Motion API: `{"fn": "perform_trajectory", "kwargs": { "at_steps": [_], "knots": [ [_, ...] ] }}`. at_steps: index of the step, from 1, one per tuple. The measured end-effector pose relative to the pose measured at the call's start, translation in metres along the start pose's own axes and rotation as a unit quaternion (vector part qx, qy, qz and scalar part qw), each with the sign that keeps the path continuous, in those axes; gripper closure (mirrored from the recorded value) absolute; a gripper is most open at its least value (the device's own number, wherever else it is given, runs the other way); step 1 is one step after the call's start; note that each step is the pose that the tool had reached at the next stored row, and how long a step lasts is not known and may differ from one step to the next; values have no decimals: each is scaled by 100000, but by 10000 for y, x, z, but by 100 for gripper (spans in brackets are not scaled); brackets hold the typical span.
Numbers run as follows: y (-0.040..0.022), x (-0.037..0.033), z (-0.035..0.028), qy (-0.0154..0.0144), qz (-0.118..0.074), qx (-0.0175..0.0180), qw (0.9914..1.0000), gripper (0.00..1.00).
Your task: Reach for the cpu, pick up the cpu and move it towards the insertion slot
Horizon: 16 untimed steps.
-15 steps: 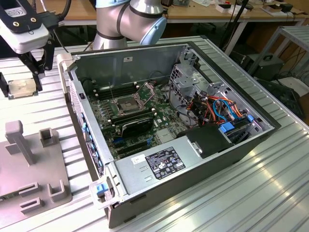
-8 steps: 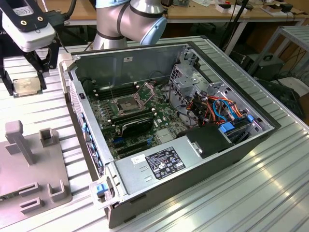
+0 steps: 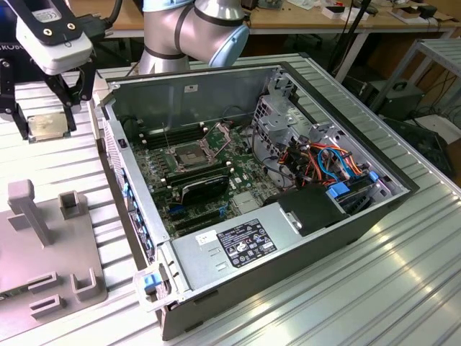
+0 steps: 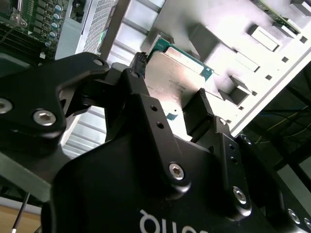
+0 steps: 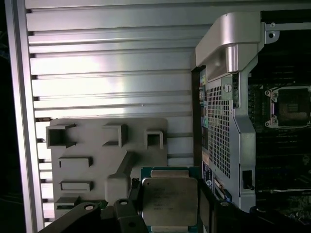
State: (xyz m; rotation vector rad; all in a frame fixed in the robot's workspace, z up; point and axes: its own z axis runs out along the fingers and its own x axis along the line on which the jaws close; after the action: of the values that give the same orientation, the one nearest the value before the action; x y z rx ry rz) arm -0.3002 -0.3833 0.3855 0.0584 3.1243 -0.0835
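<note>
— Where is the arm standing right now?

— At the upper left of the exterior view. The black two-fingered gripper (image 3: 49, 108) hangs straight down from its white wrist block, above the ribbed aluminium table (image 3: 403, 288), well clear of the open grey computer case (image 3: 302, 238). The arm's grey-and-blue elbow joint (image 3: 194, 32) bulks at the top centre, behind the case.

— And the chip?

— The small flat square cpu with the silvery-grey metal top and thin green rim (image 3: 45, 124) sits between the fingers, pinched on two opposite edges. In the first wrist view, low in the frame, the cpu (image 5: 169, 201) lies flat and face-up to the camera with a black finger (image 5: 135, 194) against either side. The second wrist view shows the cpu (image 4: 170, 82) from behind the gripper (image 4: 167, 104), near the frame's centre, the fingers closed on it.

— What lies under it?

— A grey plastic fixture plate with raised blocks and pockets (image 5: 97, 155), left of centre in the first wrist view; the chip appears held above it rather than resting on it.

— And the socket?

— The square insertion slot with the silvery metal frame and dark centre (image 3: 189, 155) is on the green motherboard (image 3: 216, 194) inside the case, mid-frame in the exterior view, well apart from the chip. It shows at the right edge of the first wrist view (image 5: 289, 107), beyond the case's perforated wall (image 5: 218, 131).
</note>
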Motion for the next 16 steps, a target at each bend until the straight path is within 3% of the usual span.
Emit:
{"fn": "perform_trajectory", "kwargs": {
  "at_steps": [13, 16],
  "knots": [
    [34, -118, 0, 3, -1, 11, 100000, 45],
    [60, -219, 1, -4, -1, 12, 100000, 45]
  ]
}}
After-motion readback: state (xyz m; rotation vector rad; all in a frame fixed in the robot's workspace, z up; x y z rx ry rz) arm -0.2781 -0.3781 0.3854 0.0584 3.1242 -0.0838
